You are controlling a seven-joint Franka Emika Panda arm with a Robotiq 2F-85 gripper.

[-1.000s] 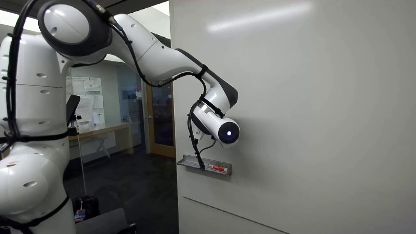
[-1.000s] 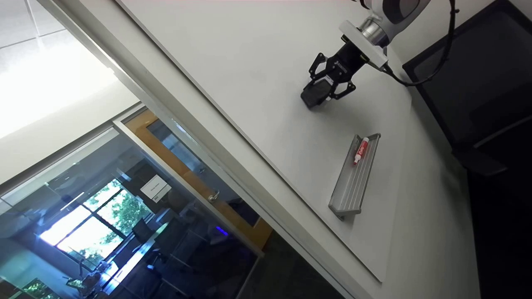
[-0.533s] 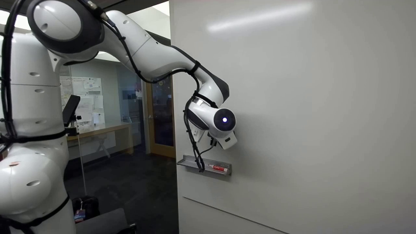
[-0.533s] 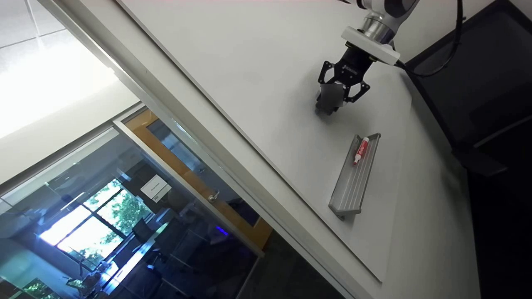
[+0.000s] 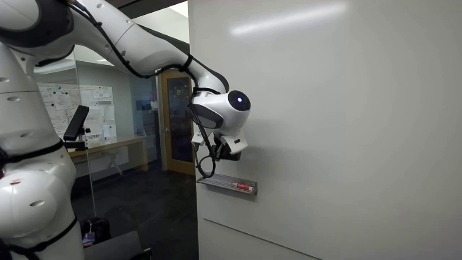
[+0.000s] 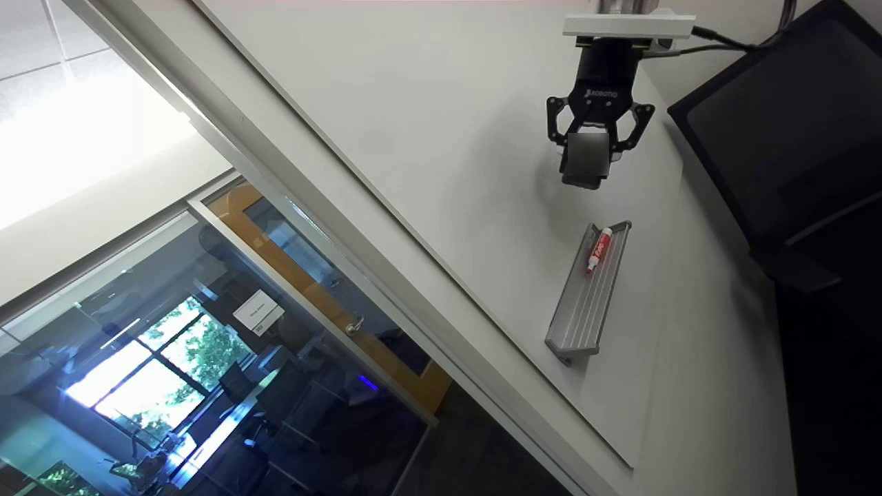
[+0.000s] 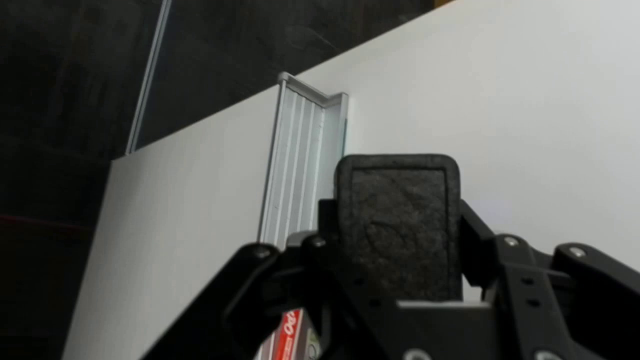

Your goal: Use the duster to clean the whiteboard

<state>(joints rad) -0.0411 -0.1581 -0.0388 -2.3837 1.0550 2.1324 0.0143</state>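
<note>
- Well, in the wrist view the end effector (image 7: pixel 395 222) is squeezed in on the duster (image 7: pixel 402 230), with a finger pressed to each side. The grey ledge (image 7: pixel 295 150) is to the left and farther away, and the whiteboard (image 7: pixel 540 130) spreads out on the right.
- In an exterior view, the red marker (image 6: pixel 598 251) lies on the grey ledge. The duster is near the grey ledge, not on it, and seems to be off the whiteboard, though I can't be sure. I think the step is wiping, or maybe putting the duster down. Wiping calls for a flat side laid on the whiteboard and a soft push. Putting it down calls for a spot beside the red marker, then letting go.
- In an exterior view, the arm (image 5: pixel 144 54) is on the left and hides much of the grip. I count one end effector, one duster, one whiteboard, one grey ledge, one red marker and one arm.
</note>
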